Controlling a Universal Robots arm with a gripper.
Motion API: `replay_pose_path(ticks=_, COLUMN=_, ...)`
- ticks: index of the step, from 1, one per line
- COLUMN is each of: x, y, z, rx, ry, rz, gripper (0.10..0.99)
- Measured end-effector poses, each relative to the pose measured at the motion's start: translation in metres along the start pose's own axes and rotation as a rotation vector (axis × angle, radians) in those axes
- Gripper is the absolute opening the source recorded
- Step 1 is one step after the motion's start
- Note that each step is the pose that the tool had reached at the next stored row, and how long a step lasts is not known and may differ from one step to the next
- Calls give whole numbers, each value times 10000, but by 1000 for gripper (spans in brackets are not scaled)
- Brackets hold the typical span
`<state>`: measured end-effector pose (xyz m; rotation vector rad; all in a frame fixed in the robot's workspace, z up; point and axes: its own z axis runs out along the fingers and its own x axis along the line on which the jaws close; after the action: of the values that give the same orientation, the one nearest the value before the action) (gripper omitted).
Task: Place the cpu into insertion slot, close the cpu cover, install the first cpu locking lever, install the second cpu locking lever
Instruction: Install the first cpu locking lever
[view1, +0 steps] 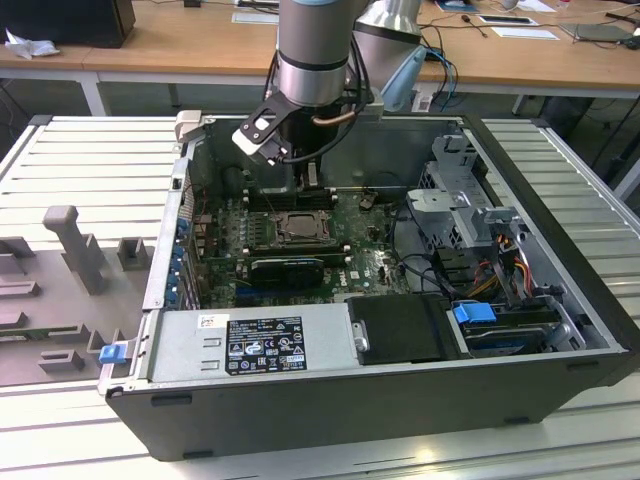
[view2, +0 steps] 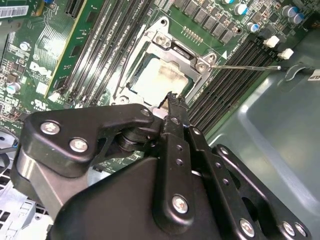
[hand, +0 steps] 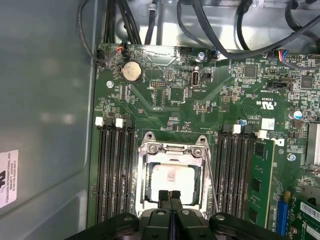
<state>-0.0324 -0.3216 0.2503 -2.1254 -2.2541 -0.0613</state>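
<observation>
The cpu (hand: 172, 180) shows its pale metal face inside the insertion slot (view1: 298, 228) on the green motherboard. The grey cpu cover (hand: 172, 150) lies flat around it, framing the chip through its window. My gripper (hand: 169, 194) hangs just above the socket's edge, fingers pressed together with nothing between them. In the second wrist view the fingertips of the gripper (view2: 172, 97) sit over one side of the cpu (view2: 160, 80). A thin wire lever (view2: 245, 66) juts out sideways from the socket's corner, over the memory slots. The arm (view1: 310, 60) reaches down into the case.
Black memory slots (hand: 112, 170) flank the socket on both sides. The grey case wall (hand: 45, 100) stands close on one side. Cables (hand: 200, 20) run past the board's edge. A drive cage (view1: 470, 200), a black card (view1: 285, 268) and the power supply (view1: 250, 340) surround the socket.
</observation>
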Motion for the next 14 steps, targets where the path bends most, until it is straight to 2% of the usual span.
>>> replay_pose_path(ticks=6, x=1, y=-1, z=-5, rx=-2, ry=-26, rz=1, gripper=106)
replay_pose_path(ticks=14, x=11, y=0, z=-74, rx=-4, ry=-24, rz=0, gripper=106)
